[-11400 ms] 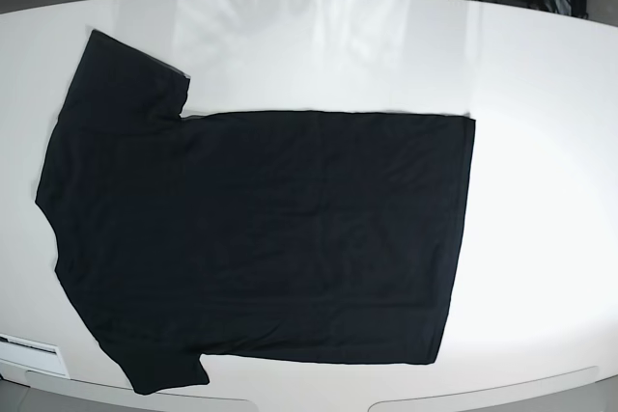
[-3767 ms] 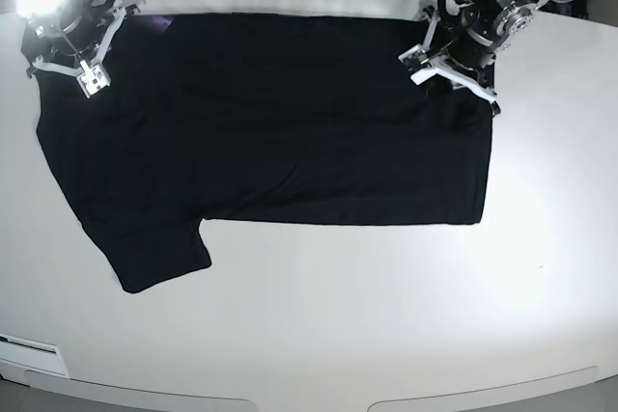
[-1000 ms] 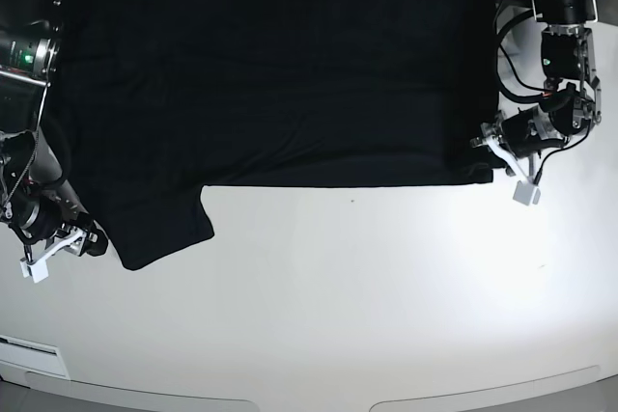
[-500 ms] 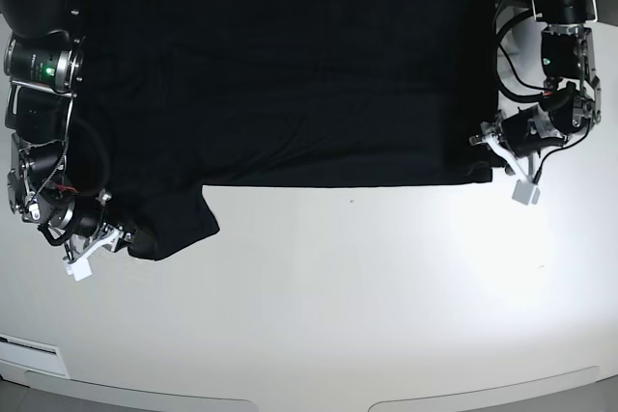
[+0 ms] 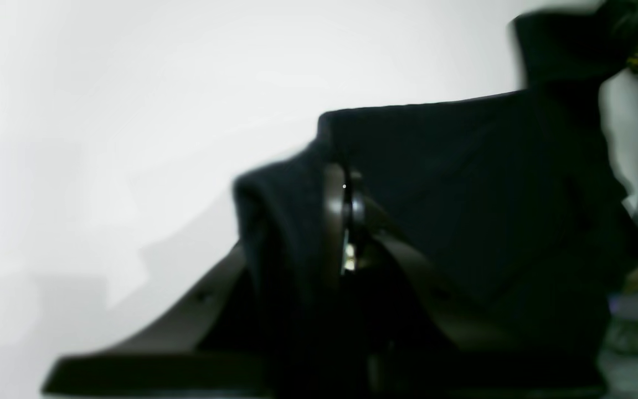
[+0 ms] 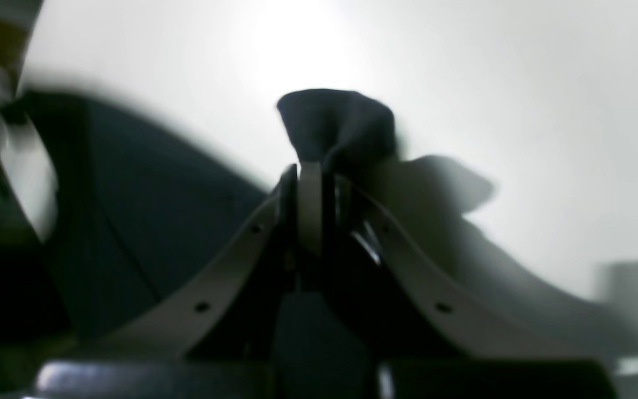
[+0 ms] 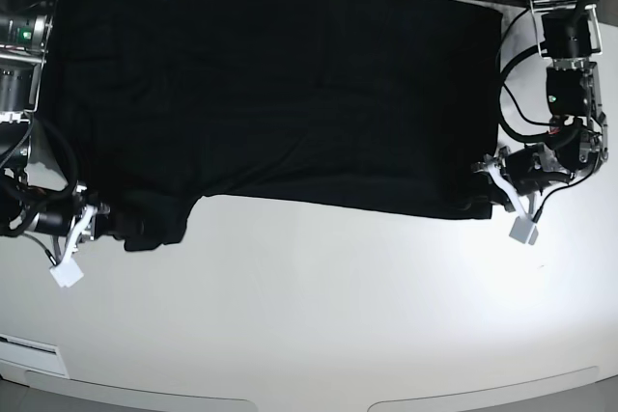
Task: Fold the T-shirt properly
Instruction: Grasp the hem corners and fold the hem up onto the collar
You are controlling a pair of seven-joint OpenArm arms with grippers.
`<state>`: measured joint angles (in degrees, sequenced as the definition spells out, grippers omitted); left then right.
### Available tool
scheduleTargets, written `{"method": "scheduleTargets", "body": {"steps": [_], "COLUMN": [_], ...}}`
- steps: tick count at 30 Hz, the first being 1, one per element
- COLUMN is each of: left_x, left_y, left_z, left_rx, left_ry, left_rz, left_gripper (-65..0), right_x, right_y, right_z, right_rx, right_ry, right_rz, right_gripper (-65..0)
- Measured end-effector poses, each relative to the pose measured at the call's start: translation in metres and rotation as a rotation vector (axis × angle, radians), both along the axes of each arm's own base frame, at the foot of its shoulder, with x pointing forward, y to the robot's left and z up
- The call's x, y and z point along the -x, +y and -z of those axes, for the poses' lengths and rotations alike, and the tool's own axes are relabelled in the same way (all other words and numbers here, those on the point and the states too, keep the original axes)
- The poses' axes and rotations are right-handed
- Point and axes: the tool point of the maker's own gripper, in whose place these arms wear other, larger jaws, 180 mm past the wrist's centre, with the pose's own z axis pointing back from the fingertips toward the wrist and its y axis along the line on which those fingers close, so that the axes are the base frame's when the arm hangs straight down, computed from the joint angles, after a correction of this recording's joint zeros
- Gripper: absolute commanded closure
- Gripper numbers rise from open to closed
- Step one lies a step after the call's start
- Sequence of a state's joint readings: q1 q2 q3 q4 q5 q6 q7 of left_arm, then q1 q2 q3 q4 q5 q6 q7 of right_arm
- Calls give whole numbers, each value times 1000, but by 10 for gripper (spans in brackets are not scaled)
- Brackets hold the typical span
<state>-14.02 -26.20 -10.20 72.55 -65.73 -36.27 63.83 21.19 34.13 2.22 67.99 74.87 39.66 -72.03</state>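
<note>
**Ana:** Cloth first. How many shirts, and where?

**Ben:** One T-shirt (image 7: 280,94), black, spread over the far half of the white counter (image 7: 338,315). Only the base view takes in the whole of it: its top edge runs along the back of the counter, its lower edge sags in a shallow curve, and a sleeve hangs at the lower left corner.

**Ana:** And the arms?

**Ben:** Two, one at each lower corner. The right gripper (image 7: 92,222) is at the sleeve, the left gripper (image 7: 497,190) at the hem corner on the opposite side.

**Ana:** Can you read the grip from above?

**Ben:** Not well; the shirt is dark against dark parts. The wrist views settle it. In the right wrist view the right gripper's (image 6: 319,183) fingers (image 6: 310,199) are pressed together, with a tuft of black cloth (image 6: 335,124) sticking up out of them. In the left wrist view the left gripper's (image 5: 344,194) fingers (image 5: 333,210) are likewise closed, a fold of the shirt (image 5: 463,183) draped over one of them and the rest stretching away to the right.

**Ana:** Anything the wrist views miss?

**Ben:** Both are blurred, and neither shows the whole shirt. A white label (image 7: 29,344) at the counter's near left edge appears in the base view alone.
</note>
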Motion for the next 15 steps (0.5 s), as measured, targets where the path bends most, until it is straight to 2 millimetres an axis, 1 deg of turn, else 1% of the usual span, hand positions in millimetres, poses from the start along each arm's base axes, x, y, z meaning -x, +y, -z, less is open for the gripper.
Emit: {"method": "scheduleTargets", "body": {"steps": [3, 6, 8, 10, 12, 15], "left_x": [7, 20, 28, 39, 50, 59], "left_y": [-11, -16, -11, 1, 8, 15], "left_z": [-14, -30, -40, -40, -39, -42], "left_rx": [60, 115, 93, 16, -34, -85], "left_ry": [-15, -22, -32, -23, -11, -8], "left_rz": [77, 150, 186, 210, 229, 251], "left_gripper": [0, 0, 0, 0, 0, 0], "right_x": [31, 54, 67, 84, 98, 112], "right_y": [-5, -7, -5, -7, -11, -9], "right_z": [-2, -15, -22, -22, -18, -17], "right_rx": [117, 212, 254, 296, 332, 338], "right_ry": [-26, -72, -95, -85, -60, -55], "right_rz": [-78, -156, -200, -236, -254, -268], "right_gripper": [0, 0, 0, 0, 0, 0]}}
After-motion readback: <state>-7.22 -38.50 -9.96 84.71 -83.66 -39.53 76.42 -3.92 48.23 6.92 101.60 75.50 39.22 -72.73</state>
